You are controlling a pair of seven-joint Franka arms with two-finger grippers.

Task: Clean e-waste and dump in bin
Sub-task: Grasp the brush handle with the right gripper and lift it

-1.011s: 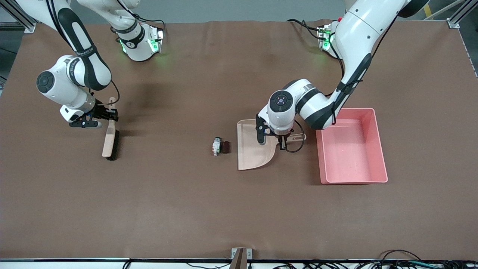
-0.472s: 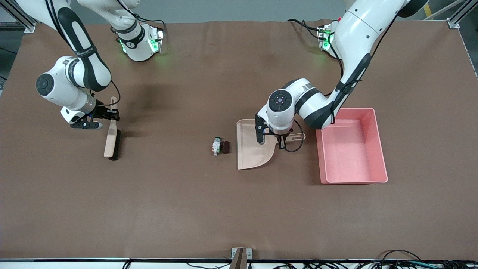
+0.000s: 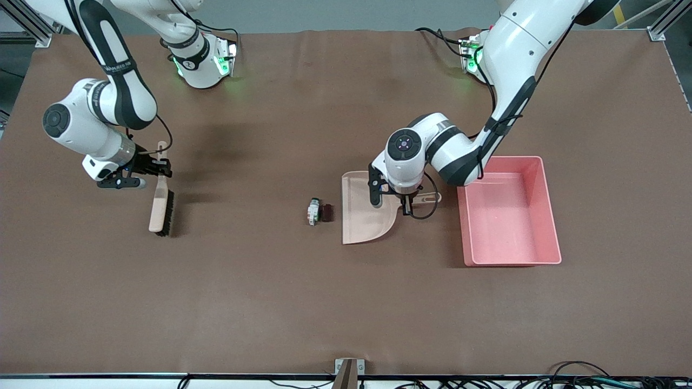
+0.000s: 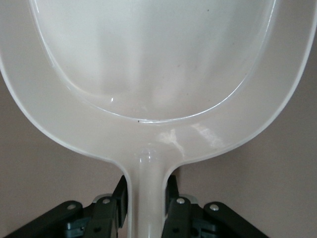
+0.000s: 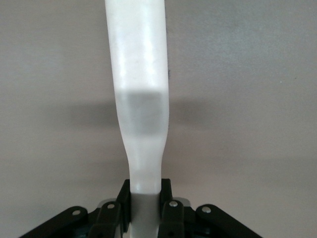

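Note:
The e-waste lies mid-table: a whitish-grey component (image 3: 312,212) touching a dark maroon block (image 3: 326,212). My left gripper (image 3: 407,202) is shut on the handle of the beige dustpan (image 3: 363,216), whose open edge faces the e-waste a short gap away. In the left wrist view the dustpan (image 4: 158,74) is empty and its handle sits between the left gripper's (image 4: 147,192) fingers. The pink bin (image 3: 505,216) is empty, beside the dustpan toward the left arm's end. My right gripper (image 3: 158,167) is shut on the handle of a brush (image 3: 161,208); the right wrist view shows the handle (image 5: 139,99) clamped in the right gripper (image 5: 144,196).
Brown table cover (image 3: 270,302) all round. The brush is well apart from the e-waste, toward the right arm's end. A small metal bracket (image 3: 348,370) sits at the table edge nearest the camera.
The right arm has shifted slightly toward its end of the table and the brush has swung a little nearer the camera. The dustpan has crept slightly toward the e-waste.

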